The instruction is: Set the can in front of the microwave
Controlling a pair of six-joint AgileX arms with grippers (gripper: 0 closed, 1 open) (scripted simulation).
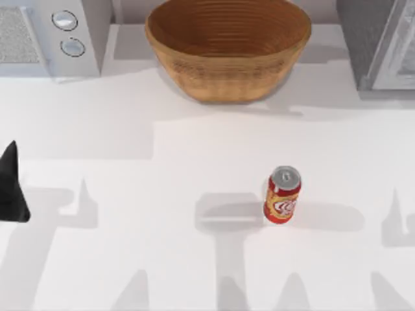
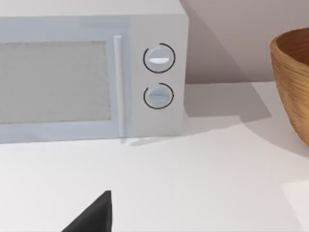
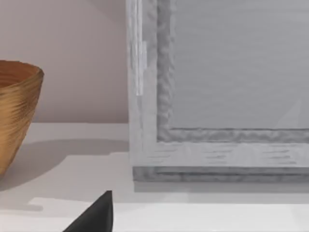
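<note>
Currently you are looking at the opening step: the can (image 1: 283,195) is standing upright and untouched, right of centre in the lower half of the top view, well apart from everything else.

Item, destination: the microwave (image 1: 48,35) is sitting in the upper left of the top view, its two dials (image 2: 159,77) and mesh window (image 2: 53,81) facing the open tabletop (image 1: 130,181). The strip of surface before its door is lying bare, so you are not yet seeing any part of the placement done.

Item, left gripper (image 1: 13,188): a dark tip is showing at the left edge of the top view, well apart from the can. Whether its fingers are apart or together you cannot tell.

Item, right gripper (image 3: 94,216): a dark tip is showing at the lower edge of the right wrist view, which is facing the darker grey box (image 3: 217,96). Finger state, likewise, cannot be told.

Next move, by judgement: an arm is needing to reach the can, close around its body, then carry it leftward and up the frame to the microwave's front.

Item, surroundings: the woven basket (image 1: 227,48) is resting at upper centre between the two appliances; the tabletop is plain white, backed by a pale wall (image 2: 241,38).
</note>
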